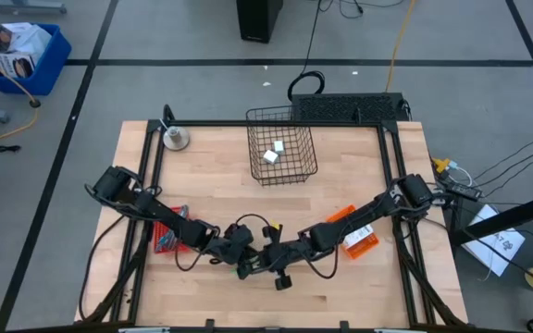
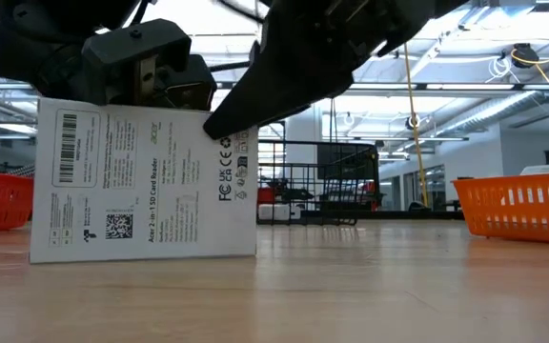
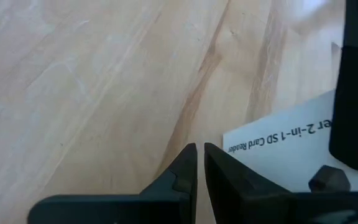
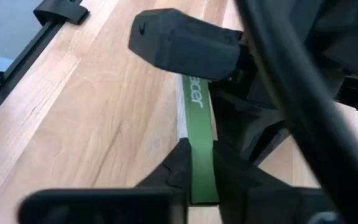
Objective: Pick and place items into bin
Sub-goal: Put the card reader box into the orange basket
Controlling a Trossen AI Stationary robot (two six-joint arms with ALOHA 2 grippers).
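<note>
Jaws of the right gripper pinch the green top edge of a flat white cardboard SD card reader box, which stands upright on the pale wooden table near its front edge. Left gripper, jaws clenched on nothing, sits just beside it. Both arms stretch low, meeting mid-table, well apart from the black wire bin

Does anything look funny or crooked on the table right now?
Yes. The white card-reader box stands upright on its edge near the table's front instead of lying flat. The right gripper pinches its green edge, and the left gripper sits shut beside it.
</note>
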